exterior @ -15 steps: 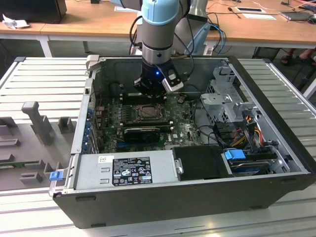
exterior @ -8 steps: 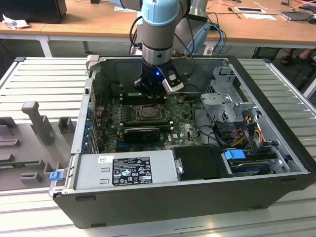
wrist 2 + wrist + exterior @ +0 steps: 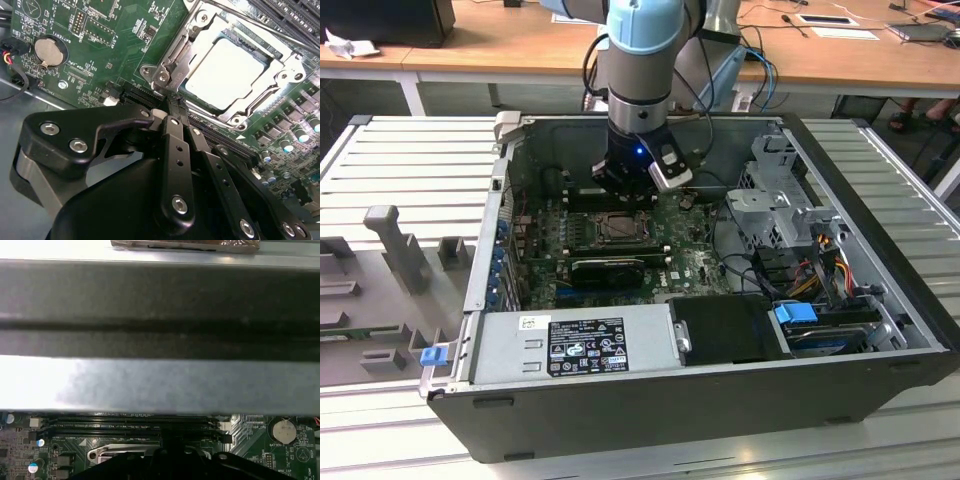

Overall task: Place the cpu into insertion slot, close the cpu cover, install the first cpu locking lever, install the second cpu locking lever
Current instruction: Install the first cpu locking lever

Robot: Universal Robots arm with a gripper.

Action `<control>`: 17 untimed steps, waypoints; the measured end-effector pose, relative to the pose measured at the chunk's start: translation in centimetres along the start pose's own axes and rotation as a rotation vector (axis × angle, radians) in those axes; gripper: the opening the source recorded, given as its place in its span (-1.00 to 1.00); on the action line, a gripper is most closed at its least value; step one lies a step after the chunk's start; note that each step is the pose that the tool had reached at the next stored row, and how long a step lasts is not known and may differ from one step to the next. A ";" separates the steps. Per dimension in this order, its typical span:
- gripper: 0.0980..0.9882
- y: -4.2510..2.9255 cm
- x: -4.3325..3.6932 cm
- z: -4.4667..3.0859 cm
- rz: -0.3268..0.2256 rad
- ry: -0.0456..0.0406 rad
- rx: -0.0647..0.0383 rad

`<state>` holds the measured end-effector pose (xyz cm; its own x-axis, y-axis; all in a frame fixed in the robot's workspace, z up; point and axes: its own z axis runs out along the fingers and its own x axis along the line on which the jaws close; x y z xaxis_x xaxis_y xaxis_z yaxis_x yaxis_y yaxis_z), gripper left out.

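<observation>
- Presently, the arm reaches down into an open computer case (image 3: pixel 700 400) that lies on its side on a ribbed grey bench (image 3: pixel 410 160); the end effector (image 3: pixel 625 185) hangs over the far part of the motherboard (image 3: pixel 695 265), just beyond the socket.
- In the second wrist view the end effector (image 3: pixel 172 102) has its 2 black fingers (image 3: pixel 175 145) drawn together to a narrow point, with nothing seen between them; the tip stands at the near edge of the socket frame, by a long black card slot (image 3: pixel 135 95). Contact with the frame cannot be confirmed.
- The cpu (image 3: pixel 227 65) sits flat in the insertion slot (image 3: pixel 261 57), its pale metal top showing through the square cut-out.
- The cpu cover (image 3: pixel 187 50) lies down over the socket, framing the chip on all visible sides.
- A thin metal lever rod (image 3: pixel 260 100) runs along 1 side of the frame; whether it is latched cannot be told.
- In the exterior view the insertion slot (image 3: pixel 618 229) sits near the middle of the motherboard, between 2 black memory-slot banks (image 3: pixel 610 268).
- A round coin battery (image 3: pixel 49 51) sits on the board well apart from the socket.
- In the first wrist view a grey case wall (image 3: pixel 160 380) crosses the picture, with memory slots (image 3: pixel 130 425) and the coin battery (image 3: pixel 285 430) below it.
- A power supply (image 3: pixel 575 345) and a blue-tabbed drive bay (image 3: pixel 800 315) occupy the case's near side.
</observation>
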<state>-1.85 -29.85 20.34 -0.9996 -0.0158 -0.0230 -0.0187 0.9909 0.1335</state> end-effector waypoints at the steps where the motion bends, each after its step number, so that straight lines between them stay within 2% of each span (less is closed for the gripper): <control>1: -0.98 -0.03 0.00 0.02 0.000 -0.0001 0.000; 7: -0.98 -0.10 0.01 0.27 0.000 0.0001 0.000; 8: -0.98 -0.12 0.01 0.30 0.000 0.0001 -0.003; 9: -0.98 -0.12 0.01 0.33 0.000 -0.0004 -0.018; 10: -0.98 -0.11 0.01 0.34 0.001 -0.0005 -0.027; 14: -0.98 -0.07 0.00 0.11 0.001 -0.0009 -0.028; 17: -0.98 0.01 -0.01 -0.53 0.001 -0.0005 -0.027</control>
<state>-1.85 -29.92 20.86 -0.9996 -0.0152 -0.0234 -0.0187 0.9869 0.1601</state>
